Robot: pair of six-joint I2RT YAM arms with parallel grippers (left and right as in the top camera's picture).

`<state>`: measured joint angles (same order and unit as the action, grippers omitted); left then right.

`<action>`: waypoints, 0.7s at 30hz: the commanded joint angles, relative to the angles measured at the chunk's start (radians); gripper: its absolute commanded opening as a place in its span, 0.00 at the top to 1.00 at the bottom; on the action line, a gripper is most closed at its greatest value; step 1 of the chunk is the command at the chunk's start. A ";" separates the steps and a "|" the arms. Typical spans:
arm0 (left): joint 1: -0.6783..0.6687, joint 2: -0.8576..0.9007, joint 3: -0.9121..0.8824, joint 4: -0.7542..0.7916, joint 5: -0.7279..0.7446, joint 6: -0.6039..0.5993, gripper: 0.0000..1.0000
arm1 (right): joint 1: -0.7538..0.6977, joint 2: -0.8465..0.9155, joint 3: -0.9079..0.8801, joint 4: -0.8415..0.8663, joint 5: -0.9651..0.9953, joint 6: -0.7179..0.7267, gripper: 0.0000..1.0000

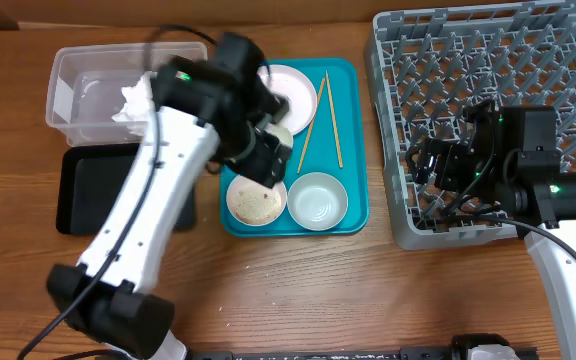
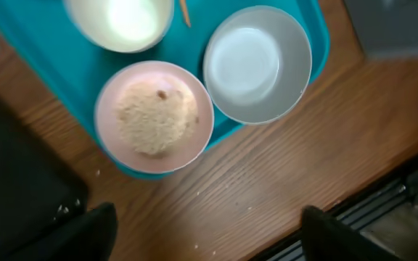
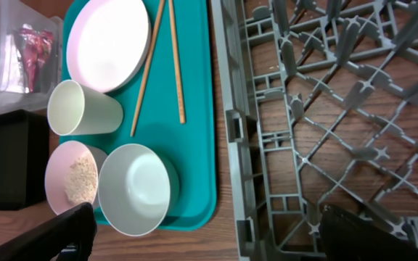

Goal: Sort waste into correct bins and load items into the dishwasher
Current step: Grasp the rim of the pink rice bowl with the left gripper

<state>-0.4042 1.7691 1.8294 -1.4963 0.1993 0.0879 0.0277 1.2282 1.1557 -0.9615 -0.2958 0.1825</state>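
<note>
My left gripper (image 1: pixel 268 152) hangs open over the teal tray (image 1: pixel 353 150), nothing between its fingers (image 2: pixel 85 232). Just below it sits a small pink bowl (image 2: pixel 154 116) holding rice, beside a grey bowl (image 2: pixel 256 64) and a white cup (image 3: pixel 82 109). A white plate (image 1: pixel 288 95) and two chopsticks (image 1: pixel 318 125) lie at the tray's far end. The clear tub (image 1: pixel 98 95) holds a crumpled napkin (image 1: pixel 133 100) and a red wrapper (image 3: pixel 35 40); the black tray (image 1: pixel 93 185) lies in front of it. My right gripper (image 1: pixel 438 165) is open above the front left corner of the grey dish rack (image 1: pixel 488 100).
A few loose rice grains (image 2: pixel 198 193) lie on the wooden table in front of the teal tray. The left arm's white link (image 1: pixel 148 200) crosses over the black tray. The table's front edge runs well below the tray.
</note>
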 commanded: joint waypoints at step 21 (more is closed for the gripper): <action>-0.101 -0.007 -0.721 0.630 -0.054 0.160 0.73 | 0.006 0.001 0.026 0.002 0.006 0.000 0.00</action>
<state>-0.5026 1.7710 1.1522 -0.9054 0.1841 0.2214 0.0277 1.2289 1.1561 -0.9649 -0.2958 0.1825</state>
